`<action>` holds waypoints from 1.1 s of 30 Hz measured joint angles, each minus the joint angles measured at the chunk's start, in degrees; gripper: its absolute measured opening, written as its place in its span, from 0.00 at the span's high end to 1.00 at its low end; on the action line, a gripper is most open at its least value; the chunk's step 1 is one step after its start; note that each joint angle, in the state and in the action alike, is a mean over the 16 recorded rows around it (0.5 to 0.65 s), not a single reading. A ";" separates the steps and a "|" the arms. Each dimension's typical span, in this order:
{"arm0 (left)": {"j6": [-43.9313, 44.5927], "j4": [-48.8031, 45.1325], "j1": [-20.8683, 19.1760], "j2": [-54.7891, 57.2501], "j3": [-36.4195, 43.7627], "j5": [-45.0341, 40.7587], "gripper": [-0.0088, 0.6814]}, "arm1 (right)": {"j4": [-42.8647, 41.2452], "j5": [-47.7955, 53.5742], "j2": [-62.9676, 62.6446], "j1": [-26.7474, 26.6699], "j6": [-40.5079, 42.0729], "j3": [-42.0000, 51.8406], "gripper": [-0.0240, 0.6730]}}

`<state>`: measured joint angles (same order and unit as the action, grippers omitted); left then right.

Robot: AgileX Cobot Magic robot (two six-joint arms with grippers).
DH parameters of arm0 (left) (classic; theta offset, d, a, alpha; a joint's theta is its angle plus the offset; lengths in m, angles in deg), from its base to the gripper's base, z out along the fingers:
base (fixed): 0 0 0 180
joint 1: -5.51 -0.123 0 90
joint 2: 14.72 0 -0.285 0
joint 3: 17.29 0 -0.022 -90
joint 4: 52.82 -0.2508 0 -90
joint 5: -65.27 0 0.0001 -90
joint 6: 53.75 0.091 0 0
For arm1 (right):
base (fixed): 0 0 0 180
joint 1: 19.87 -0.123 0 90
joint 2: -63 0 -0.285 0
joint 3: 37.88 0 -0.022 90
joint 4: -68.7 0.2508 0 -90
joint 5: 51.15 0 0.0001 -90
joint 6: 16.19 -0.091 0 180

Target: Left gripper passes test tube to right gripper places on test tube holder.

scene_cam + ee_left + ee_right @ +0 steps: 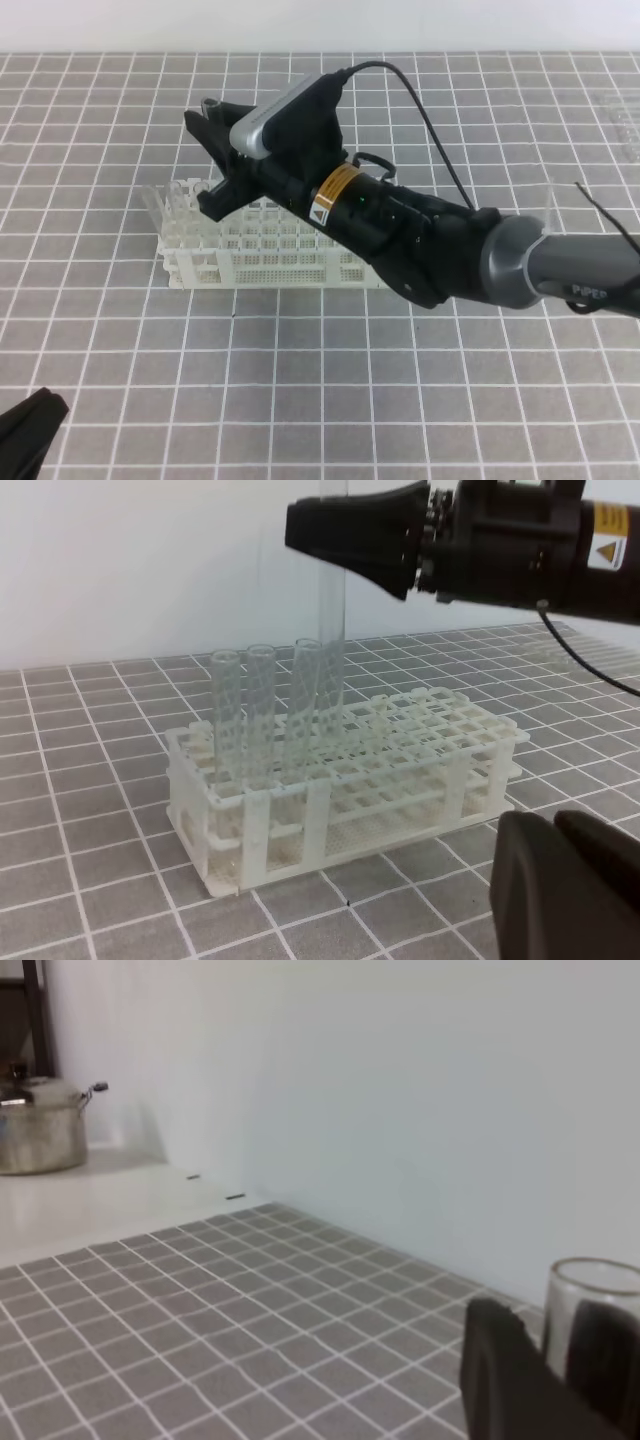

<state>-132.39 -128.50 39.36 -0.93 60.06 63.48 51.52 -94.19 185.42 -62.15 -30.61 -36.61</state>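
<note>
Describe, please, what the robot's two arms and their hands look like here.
The right hand is bulky and black, topped by a silver-grey block, with a yellow-orange warning label band, a black cable and a grey forearm. The left hand shows only black fingers.

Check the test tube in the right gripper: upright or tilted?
Upright. In the left wrist view the test tube hangs vertically from the right gripper, its lower end down among the test tube holder's top holes; seating depth cannot be told.
</note>
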 joint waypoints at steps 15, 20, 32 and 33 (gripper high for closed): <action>0.05 -0.01 0.00 0.12 0.09 -0.04 0.99 | 0.73 -2.79 3.72 0.00 -0.04 -0.64 0.83; 0.04 0.02 0.00 0.06 0.00 -0.01 0.99 | 1.21 -4.08 4.47 0.00 -0.09 -0.64 0.83; 0.06 0.06 0.00 0.12 0.13 -0.13 0.99 | 1.64 -6.10 5.66 0.00 -1.34 -0.68 0.83; 0.06 0.07 0.00 0.12 0.13 -0.14 0.99 | 1.67 -6.19 5.75 0.00 -1.44 -0.69 0.83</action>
<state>-132.33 -128.44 39.36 -0.81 60.19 63.34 53.18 -100.38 191.18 -62.15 -32.05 -37.29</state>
